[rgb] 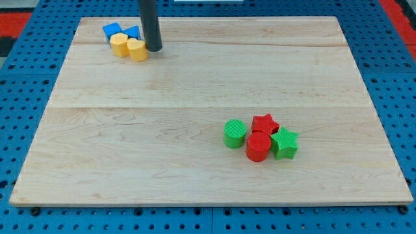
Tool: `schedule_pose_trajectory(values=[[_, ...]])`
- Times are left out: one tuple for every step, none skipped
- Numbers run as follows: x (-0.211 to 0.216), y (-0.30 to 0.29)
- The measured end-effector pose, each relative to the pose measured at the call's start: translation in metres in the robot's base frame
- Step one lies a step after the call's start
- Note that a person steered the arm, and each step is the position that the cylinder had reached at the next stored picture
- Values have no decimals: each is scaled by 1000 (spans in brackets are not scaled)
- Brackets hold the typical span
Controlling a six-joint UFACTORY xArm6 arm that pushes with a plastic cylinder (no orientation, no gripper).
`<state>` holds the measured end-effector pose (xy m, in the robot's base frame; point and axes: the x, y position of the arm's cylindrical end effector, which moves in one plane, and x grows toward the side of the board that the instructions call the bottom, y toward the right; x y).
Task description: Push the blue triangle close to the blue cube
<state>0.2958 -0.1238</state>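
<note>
The blue cube point(112, 30) lies near the board's top left corner. The blue triangle point(132, 32) sits just to its right, touching or nearly touching it, partly hidden by the rod. My tip point(154, 49) rests on the board just right of the blue triangle and right beside a yellow block point(137, 49). A second yellow block point(119, 45) lies below the blue cube, touching the first yellow block.
A group of blocks lies at the lower right: a green cylinder point(234, 133), a red star point(264, 123), a red cylinder point(258, 146) and a green star point(284, 143). The wooden board point(195, 97) lies on a blue pegboard.
</note>
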Motion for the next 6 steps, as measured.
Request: schedule_pose_trajectory(values=[[13, -42], [19, -86], [42, -81], [44, -42], [6, -28], [-31, -31]])
